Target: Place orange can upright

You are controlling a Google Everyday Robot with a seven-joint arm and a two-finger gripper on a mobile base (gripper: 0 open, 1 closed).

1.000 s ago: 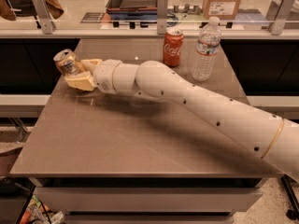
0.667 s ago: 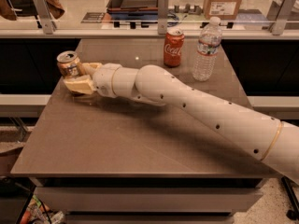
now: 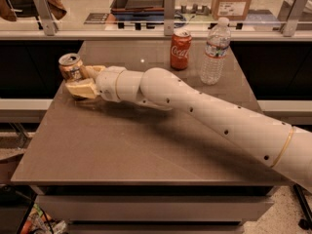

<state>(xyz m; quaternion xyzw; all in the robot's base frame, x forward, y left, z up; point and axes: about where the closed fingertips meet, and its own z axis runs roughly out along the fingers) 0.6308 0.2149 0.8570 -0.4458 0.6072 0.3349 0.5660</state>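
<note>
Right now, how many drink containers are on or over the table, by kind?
Cans: 2 (orange can between the gripper fingers at the left edge of the table; red Coca-Cola can)
Water bottle: 1
Total: 3

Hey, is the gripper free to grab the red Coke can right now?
Probably not yet: the gripper sits at the left edge of the table, opening around the orange can, so it is occupied. The Coke can stands in the open at the back, water bottle apart to its right.
</note>
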